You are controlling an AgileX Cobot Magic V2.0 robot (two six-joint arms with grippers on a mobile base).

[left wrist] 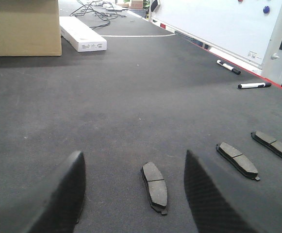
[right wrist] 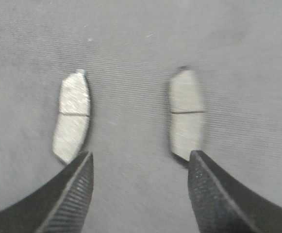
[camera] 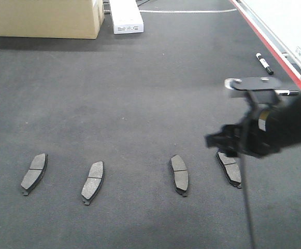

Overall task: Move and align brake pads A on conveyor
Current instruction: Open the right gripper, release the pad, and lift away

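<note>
Four brake pads A point(camera: 34, 173) point(camera: 93, 181) point(camera: 180, 174) point(camera: 229, 168) in a near row on the conveyor point(camera: 140, 104); right hand point(right wrist: 140, 194) spread open above the rightmost two, left hand point(left wrist: 133, 194) open, empty.

A tan cardboard box point(camera: 46, 18) is being seen at the far left corner of the dark surface, with a long white carton point(camera: 125, 15) lying just beside it. Black cables point(left wrist: 94, 9) are trailing behind them. A white board point(left wrist: 218, 26) is standing along the right edge, and two markers point(left wrist: 254, 85) are lying near its base.
</note>
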